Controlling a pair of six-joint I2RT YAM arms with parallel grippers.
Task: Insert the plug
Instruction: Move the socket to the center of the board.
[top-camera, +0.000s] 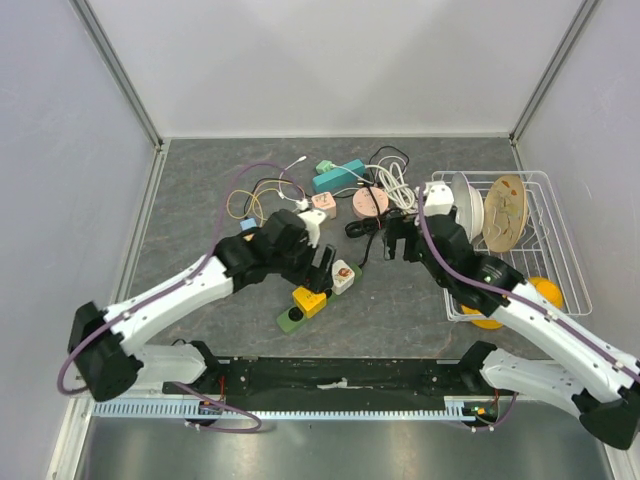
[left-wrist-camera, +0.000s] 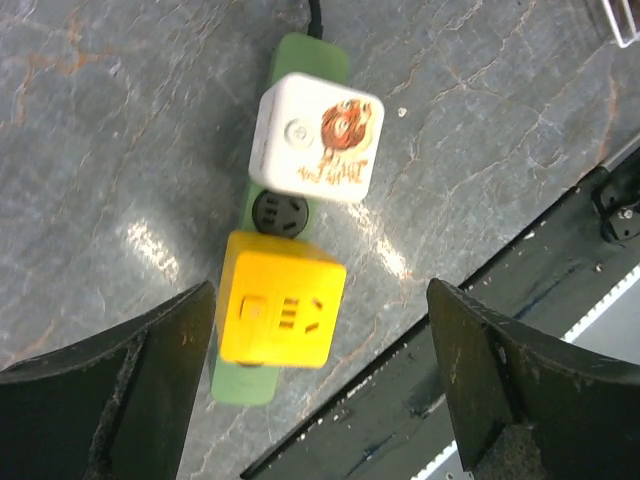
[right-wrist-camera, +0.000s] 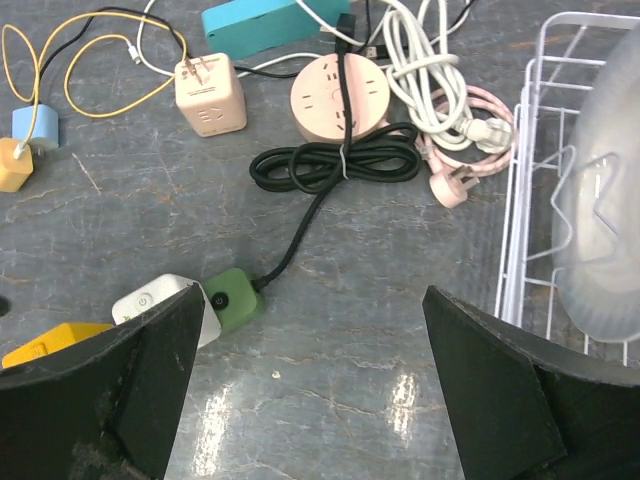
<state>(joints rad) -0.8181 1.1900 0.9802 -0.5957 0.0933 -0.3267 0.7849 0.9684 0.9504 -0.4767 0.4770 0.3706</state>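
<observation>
Fingers (left-wrist-camera: 150, 390) of the left gripper (left-wrist-camera: 320, 300) are spreading wide and gripping nothing as they hover above the long green plastic power strip (left-wrist-camera: 310, 55), one on either side of it. The strip is lying flat on the grey marbled tabletop (left-wrist-camera: 120, 130).

The yellow cube-shaped plug adapter (left-wrist-camera: 280, 312) is sitting on the strip at its cordless end, directly below the gap between the fingers. It is touching neither finger, and whether it is pressed fully home cannot be told. Further along the strip, a white cube adapter with a brown cartoon print (left-wrist-camera: 317, 137) is sitting on another outlet. One bare round socket (left-wrist-camera: 278, 212) is showing between the two cubes.

The right gripper (right-wrist-camera: 312, 330) is also hanging released with nothing in it, off the cord end of the strip. From that end, where a round black switch (right-wrist-camera: 220, 299) is showing, a black cord is running away to a tied black coil (right-wrist-camera: 335, 163). Beyond the coil from the strip, a round pink socket hub (right-wrist-camera: 340, 97), a beige cube adapter (right-wrist-camera: 208, 93) and a bundled white cable (right-wrist-camera: 425, 70) are lying. A white wire rack (right-wrist-camera: 530, 200) is standing well apart from the strip, on the right arm's side.
</observation>
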